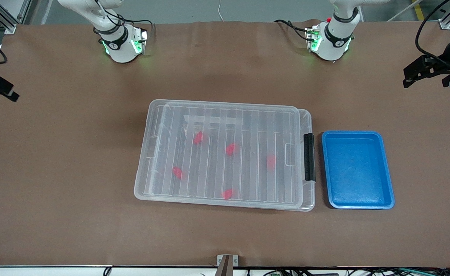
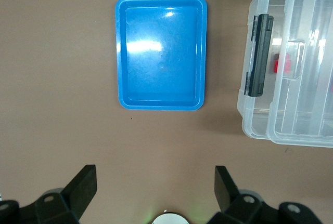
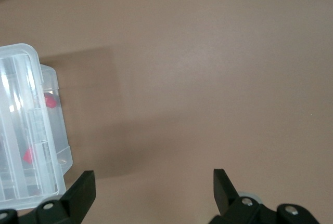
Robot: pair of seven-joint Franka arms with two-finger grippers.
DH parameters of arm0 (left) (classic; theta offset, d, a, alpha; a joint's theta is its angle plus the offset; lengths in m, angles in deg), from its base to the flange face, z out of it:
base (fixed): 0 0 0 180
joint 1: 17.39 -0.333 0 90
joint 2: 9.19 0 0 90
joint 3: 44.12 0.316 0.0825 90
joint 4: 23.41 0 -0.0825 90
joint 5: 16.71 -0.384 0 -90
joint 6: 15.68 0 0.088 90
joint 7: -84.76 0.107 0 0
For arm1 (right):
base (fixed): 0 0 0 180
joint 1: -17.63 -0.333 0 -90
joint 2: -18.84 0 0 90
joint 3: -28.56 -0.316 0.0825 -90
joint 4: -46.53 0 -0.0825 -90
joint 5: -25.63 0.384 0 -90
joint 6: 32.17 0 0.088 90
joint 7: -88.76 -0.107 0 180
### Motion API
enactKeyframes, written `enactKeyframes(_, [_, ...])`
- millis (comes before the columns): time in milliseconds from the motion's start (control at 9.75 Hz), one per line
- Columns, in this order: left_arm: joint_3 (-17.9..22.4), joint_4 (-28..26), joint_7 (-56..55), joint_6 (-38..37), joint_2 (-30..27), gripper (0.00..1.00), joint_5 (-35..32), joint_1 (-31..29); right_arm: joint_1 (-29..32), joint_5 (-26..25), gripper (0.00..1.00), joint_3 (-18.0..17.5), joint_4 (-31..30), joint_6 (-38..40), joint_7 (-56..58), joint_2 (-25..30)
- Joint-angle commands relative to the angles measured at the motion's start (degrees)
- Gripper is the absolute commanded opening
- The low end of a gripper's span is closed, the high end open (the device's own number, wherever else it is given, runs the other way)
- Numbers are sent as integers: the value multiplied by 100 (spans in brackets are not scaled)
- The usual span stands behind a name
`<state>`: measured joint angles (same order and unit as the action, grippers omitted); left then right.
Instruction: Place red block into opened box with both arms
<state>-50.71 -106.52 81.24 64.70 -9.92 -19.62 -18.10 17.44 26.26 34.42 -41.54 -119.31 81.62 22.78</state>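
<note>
Already all five red blocks lie under box lid; left gripper & right gripper both spread wide, off at table ends.

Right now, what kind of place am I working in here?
Most likely a robotics lab bench, not a home or shop: a wide table under plain brown covering, aluminium framing at its corner, and staged items only, a lidded clear box of red blocks beside a blue tray.
</note>
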Motion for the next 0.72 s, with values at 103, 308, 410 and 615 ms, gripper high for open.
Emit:
enactKeyframes(103, [-1,-144,18,-58,30,100,54,-16,-16,-132,100,-23,115,-4,-42,-173])
enactKeyframes(308, [-10,-21,9,-58,91,100,62,-8,-34,-124,100,-24,80,-144,-33,-174])
enactKeyframes(410, [-10,-12,9,-58,92,100,62,-16,-42,-142,100,-24,71,-215,-7,-174])
enactKeyframes(615, [-10,58,1,-58,153,100,36,10,-25,-142,100,-24,54,-198,-7,-174])
